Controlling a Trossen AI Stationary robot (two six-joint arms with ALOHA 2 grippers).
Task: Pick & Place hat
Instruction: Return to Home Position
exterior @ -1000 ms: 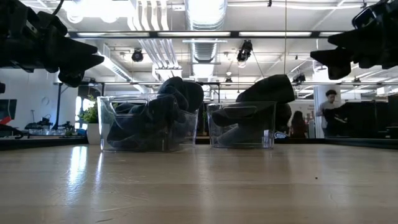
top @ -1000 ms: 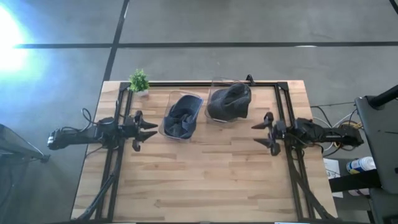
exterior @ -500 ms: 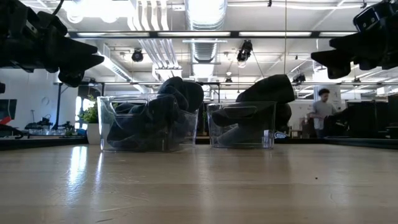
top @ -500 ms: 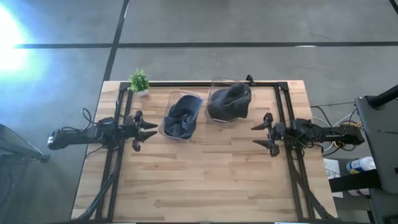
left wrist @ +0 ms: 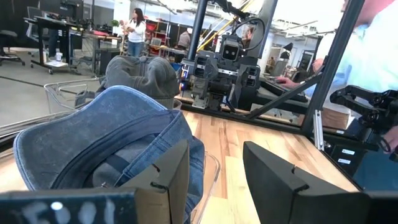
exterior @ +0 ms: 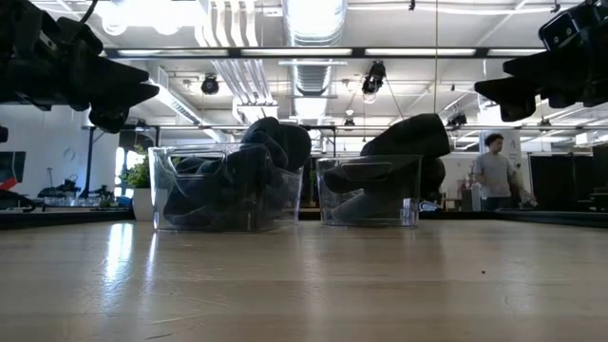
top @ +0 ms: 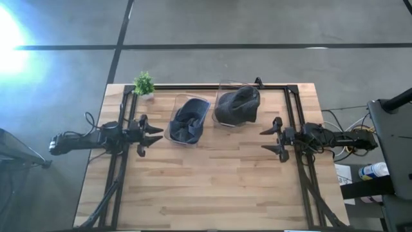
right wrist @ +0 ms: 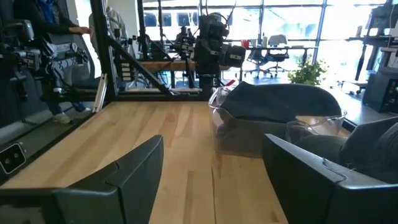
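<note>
In the left transparent bin [top: 181, 98], toward the far side of the table [top: 212, 187], the dark blue caps [top: 187, 122] lie heaped. The black cap [top: 237, 105] fills the right transparent bin [top: 226, 84] beside it. Seen from table height, both piles rise above their rims. That looks like the weak spot: the bins seem light, and a knock could slide one or tip a cap over the wall. The left gripper [top: 159, 135] is the likelier cause, since it hangs just beside the left bin, fingers spread with nothing between them. A retreat that swings toward the bin could catch its rim or a brim. The right gripper [top: 264, 140], also spread and empty, sits near the table's right side, farther from its bin and so less of a threat. The small plant [top: 144, 83] at the far left corner stands apart from both arms
</note>
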